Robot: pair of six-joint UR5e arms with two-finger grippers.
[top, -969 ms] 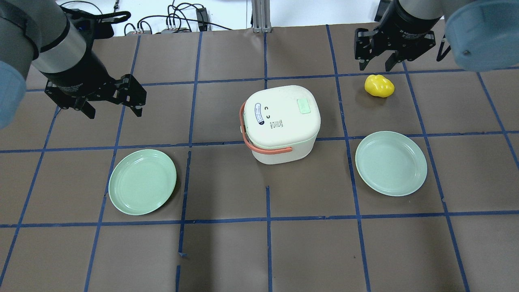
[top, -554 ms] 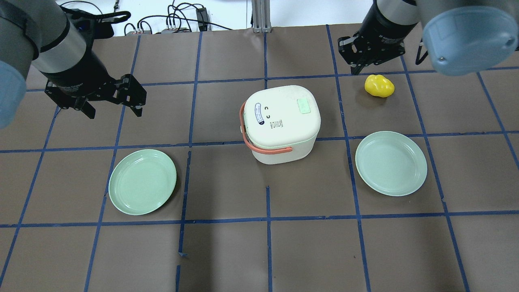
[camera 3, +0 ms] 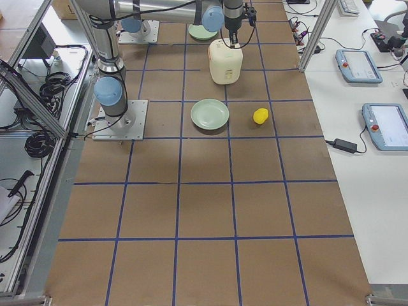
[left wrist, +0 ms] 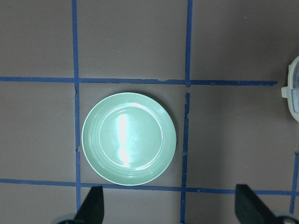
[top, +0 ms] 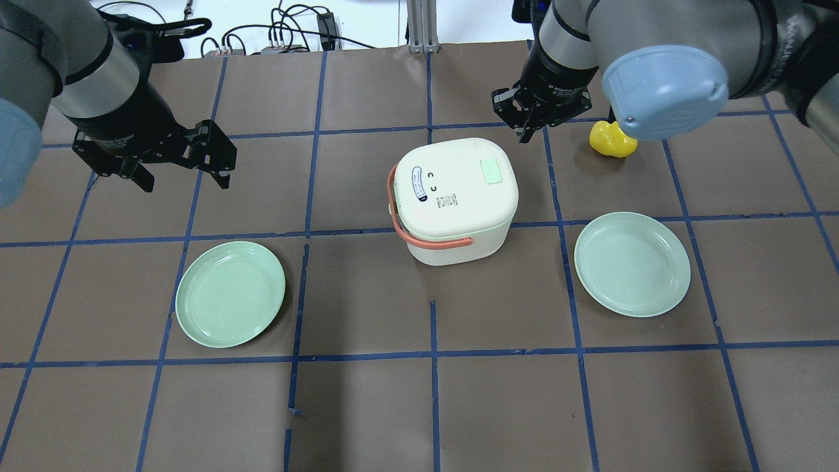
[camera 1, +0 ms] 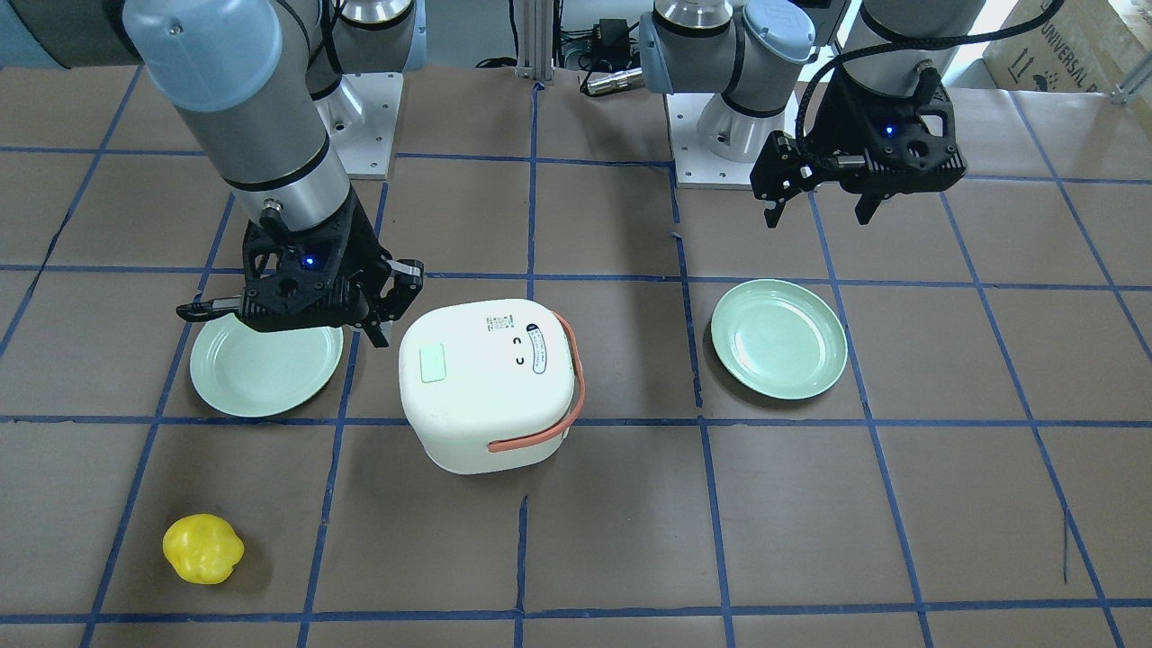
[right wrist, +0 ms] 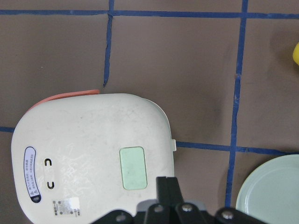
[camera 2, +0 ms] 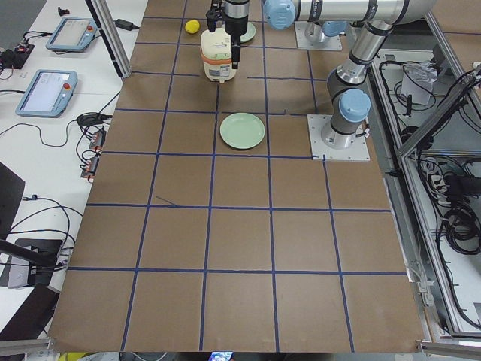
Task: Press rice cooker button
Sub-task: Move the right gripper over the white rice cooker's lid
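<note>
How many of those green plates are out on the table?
2. The left plate lies to the robot's left of the rice cooker; the right plate lies to its right, near the yellow object. None appears hidden.

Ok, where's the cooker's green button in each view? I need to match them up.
Front-facing: green button on the lid's left part.
Overhead: button at the lid's upper right.
Exterior left: too small to tell.
Exterior right: too small to tell.
Left wrist: not in view; only the cooker edge shows at right.
Right wrist: button at lower centre.
Landmark: the orange handle hangs on the lid's side opposite the button.
</note>
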